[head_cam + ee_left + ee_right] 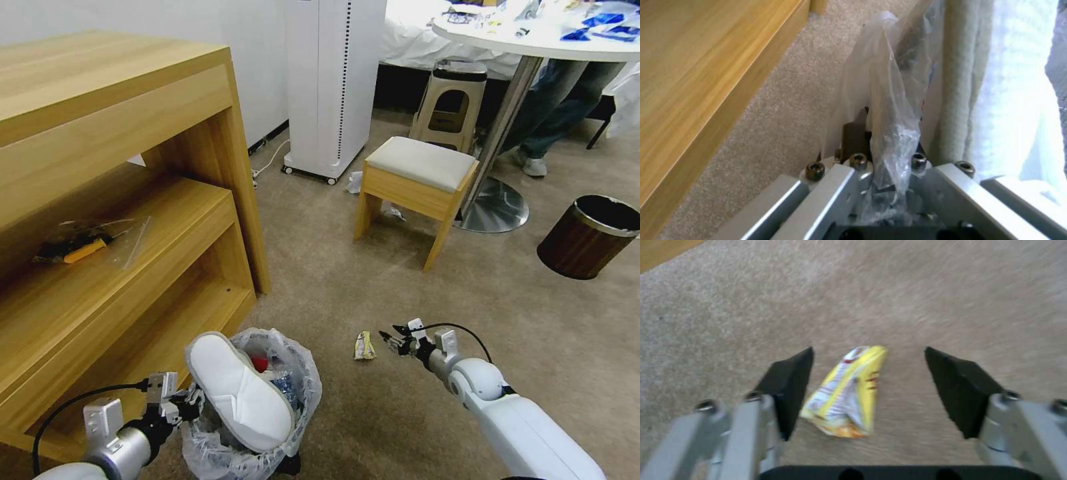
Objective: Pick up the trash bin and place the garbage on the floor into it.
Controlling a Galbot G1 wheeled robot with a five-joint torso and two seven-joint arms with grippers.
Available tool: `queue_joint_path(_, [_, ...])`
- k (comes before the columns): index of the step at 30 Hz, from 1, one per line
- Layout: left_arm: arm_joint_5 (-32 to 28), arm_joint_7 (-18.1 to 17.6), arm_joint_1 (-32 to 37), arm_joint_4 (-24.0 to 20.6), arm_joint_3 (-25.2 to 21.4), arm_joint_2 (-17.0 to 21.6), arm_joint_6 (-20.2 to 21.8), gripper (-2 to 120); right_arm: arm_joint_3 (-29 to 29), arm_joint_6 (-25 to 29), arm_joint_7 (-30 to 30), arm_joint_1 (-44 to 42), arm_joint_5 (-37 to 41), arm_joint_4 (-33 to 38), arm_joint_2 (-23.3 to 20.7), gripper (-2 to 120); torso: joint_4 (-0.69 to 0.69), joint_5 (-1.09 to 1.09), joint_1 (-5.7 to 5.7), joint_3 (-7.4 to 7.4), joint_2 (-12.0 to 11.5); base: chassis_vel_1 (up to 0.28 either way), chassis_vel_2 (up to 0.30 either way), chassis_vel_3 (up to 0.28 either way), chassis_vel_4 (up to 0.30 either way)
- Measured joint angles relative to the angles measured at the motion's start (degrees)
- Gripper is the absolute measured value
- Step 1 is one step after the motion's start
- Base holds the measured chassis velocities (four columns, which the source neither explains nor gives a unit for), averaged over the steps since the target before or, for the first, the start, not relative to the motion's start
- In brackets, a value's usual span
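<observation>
While the left gripper [183, 403] clamps the bin's [250, 407] crinkly bag rim (slipper [237, 390] inside), the right gripper [869, 390], jaws wide, straddles the crumpled yellow wrapper [846, 393] on the carpet [427, 300], its long axis pointing away between the fingers.

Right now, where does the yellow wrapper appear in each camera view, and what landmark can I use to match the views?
Head view: the yellow wrapper lies on the carpet, just beside the right tool, to the right of the trash bin.
Left wrist view: not in it; the left tool grips the bin's bag.
Right wrist view: the wrapper lies between the open fingers.
Shared landmark: the beige carpet.
</observation>
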Motion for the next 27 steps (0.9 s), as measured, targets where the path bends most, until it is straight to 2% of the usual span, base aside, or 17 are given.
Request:
queue_joint_path(4, [0.0,0.0,0.4,0.1,-0.4,0.0,0.0,0,-0.3,-0.1,-0.1,2.1,-0.2,-5.7,4.6,88,0.02,0.02,0.00,0.00,0.0,0.000,0.000,0.000,0.000])
queue_joint_path(5, [0.0,0.0,0.4,0.1,-0.4,0.0,0.0,0,-0.3,-0.1,-0.1,2.1,-0.2,-5.7,4.6,88,0.02,0.02,0.00,0.00,0.0,0.000,0.000,0.000,0.000])
queue_joint_path(7, [0.0,0.0,0.4,0.3,-0.5,-0.1,0.0,0,-0.3,-0.1,-0.1,2.4,-0.2,-7.4,5.7,97,0.01,0.00,0.00,0.00,0.0,0.000,0.000,0.000,0.000])
queue_joint_path(12, [0.0,0.0,0.1,0.6,-0.3,-0.1,0.0,0,-0.1,-0.3,0.1,2.5,0.0,-9.2,6.7,100,0.01,0.00,0.00,0.00,0.0,0.000,0.000,0.000,0.000])
queue_joint_path(16, [0.0,0.0,-0.1,0.9,-0.2,0.0,0.0,0,0.3,0.2,0.1,3.0,-0.1,-11.6,7.7,96,0.00,0.02,0.00,0.00,0.0,0.000,0.000,0.000,0.000])
queue_joint_path(19, [0.0,0.0,-0.1,1.0,-0.3,0.1,0.0,0,0.6,0.6,0.1,4.1,-0.1,-13.5,8.3,84,0.00,0.00,0.00,0.00,0.0,0.000,0.000,0.000,0.000])
queue_joint_path(20, [0.0,0.0,-0.1,1.0,-0.3,0.1,0.0,0,0.6,0.6,0.1,4.1,-0.1,-13.5,8.3,84,0.00,0.00,0.00,0.00,0.0,0.000,0.000,0.000,0.000])
queue_joint_path(22, [0.0,0.0,0.0,1.0,-0.3,0.1,0.0,0,0.6,1.0,0.0,5.2,-0.3,-15.1,8.9,73,0.00,0.01,0.00,0.00,0.0,0.000,0.000,0.000,0.000])
queue_joint_path(24, [0.0,0.0,0.1,1.0,-0.4,0.1,0.0,0,0.7,1.1,0.0,5.6,-0.5,-15.8,9.2,71,0.00,0.01,0.00,0.00,0.0,0.000,0.000,0.000,0.000])
queue_joint_path(27, [-0.8,0.1,0.3,0.4,-0.4,0.2,-0.2,0,0.7,1.3,0.1,6.6,-0.6,-17.2,10.0,55,0.01,0.01,0.00,0.00,0.0,0.000,0.000,0.000,0.000])
